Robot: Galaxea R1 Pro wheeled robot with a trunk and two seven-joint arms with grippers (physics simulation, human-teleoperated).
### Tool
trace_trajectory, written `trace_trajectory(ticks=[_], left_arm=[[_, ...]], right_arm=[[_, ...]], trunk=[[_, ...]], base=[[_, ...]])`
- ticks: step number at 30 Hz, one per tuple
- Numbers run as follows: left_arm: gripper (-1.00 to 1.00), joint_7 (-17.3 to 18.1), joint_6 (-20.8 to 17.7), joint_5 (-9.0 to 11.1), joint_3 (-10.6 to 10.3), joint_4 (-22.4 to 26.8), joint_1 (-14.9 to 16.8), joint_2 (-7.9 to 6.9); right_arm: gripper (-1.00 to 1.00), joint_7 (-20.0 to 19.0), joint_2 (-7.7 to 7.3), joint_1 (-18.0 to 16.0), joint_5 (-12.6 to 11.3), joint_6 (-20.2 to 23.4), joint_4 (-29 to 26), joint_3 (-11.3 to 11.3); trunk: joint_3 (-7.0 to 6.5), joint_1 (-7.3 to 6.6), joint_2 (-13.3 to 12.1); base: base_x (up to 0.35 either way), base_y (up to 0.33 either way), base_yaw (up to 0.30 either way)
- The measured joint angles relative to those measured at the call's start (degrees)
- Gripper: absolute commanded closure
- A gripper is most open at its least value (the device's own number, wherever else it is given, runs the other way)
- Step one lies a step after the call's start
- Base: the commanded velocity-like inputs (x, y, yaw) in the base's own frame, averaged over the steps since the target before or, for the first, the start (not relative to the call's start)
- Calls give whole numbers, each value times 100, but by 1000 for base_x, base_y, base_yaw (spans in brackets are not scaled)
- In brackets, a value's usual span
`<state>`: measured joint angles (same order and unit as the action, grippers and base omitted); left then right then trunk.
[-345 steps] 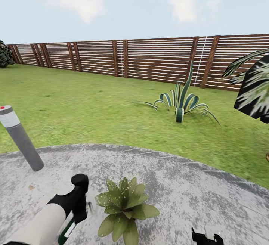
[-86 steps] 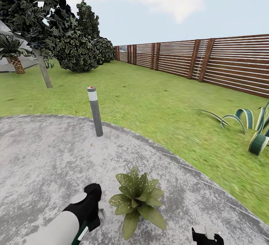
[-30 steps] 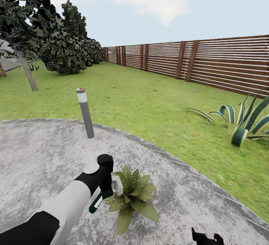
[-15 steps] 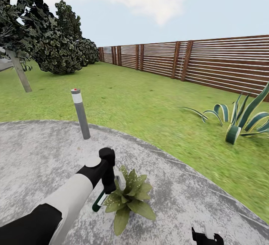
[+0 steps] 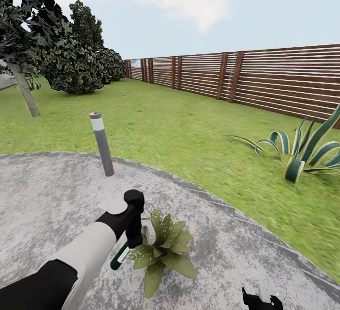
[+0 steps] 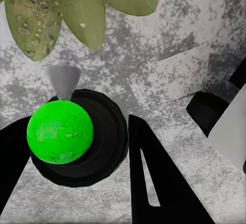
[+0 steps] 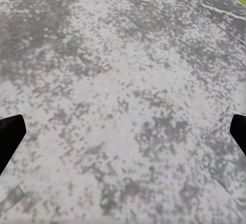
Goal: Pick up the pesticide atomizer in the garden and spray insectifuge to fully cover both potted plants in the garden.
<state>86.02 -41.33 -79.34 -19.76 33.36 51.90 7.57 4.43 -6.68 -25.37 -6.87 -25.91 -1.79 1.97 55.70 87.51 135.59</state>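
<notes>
Since half a second earlier the left arm had eased the atomizer [image 5: 121, 256] slightly down and back from the leaves, while the garden backdrop sat unchanged, so the camera had held steady.

Largest first: the garden lawn [image 5: 189, 135] ran out to the wooden fence [image 5: 264, 83], with dark trees [image 5: 61, 50] at the far left and a striped agave [image 5: 302, 159] off to the right. The round paved patio [image 5: 56, 196] carried a grey bollard light [image 5: 102, 143] near its edge and, closer in, one potted plant [image 5: 163, 251], a low speckled rosette. The second plant could not be placed from these views.

The step in hand looked like spraying this rosette. To do it well, the nozzle [image 6: 62, 82] should probably point squarely into the crown and sweep across every leaf, outer tips included, from just above and not from one side.

The left arm reached forward and down over the patio, its left end effector [image 5: 133, 234] just beside the plant and clamped around the atomizer, whose green cap [image 6: 60, 131] showed between the dark fingers [image 6: 154, 178] in the wrist view, the nozzle aimed toward the leaves [image 6: 77, 8]. The right end effector [image 5: 260, 299] hung low over bare paving, fingers spread wide and holding nothing.
</notes>
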Motion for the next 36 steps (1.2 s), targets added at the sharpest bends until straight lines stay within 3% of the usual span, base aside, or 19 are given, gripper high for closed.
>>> trace_trajectory(ticks=[7,12,14,18,22,27,36], left_arm=[[100,72,2,31,-62,81,10,186],[100,70,5,37,-76,7,-25,133],[100,44,34,14,-84,5,-182,124],[100,9,405,6,-62,7,-261,122],[100,-4,440,-18,-42,51,-262,109],[100,-32,433,-23,-15,78,-262,-19],[100,6,419,49,13,383,-199,78]], right_arm=[[-100,0,0,0,0,0,0,-3],[-100,0,0,0,0,0,0,3],[-100,0,0,0,0,0,0,5],[-100,0,0,0,0,0,0,5],[-100,0,0,0,0,0,0,5],[-100,0,0,0,0,0,0,5],[-100,0,2,-1,0,0,1,3]], trunk=[[0,0,0],[0,0,0],[1,0,0],[0,0,0],[0,0,0],[0,0,0],[0,0,0]], base=[[0,0,0],[0,0,0],[0,0,0],[0,0,0],[0,0,0],[0,0,1],[0,0,183]])
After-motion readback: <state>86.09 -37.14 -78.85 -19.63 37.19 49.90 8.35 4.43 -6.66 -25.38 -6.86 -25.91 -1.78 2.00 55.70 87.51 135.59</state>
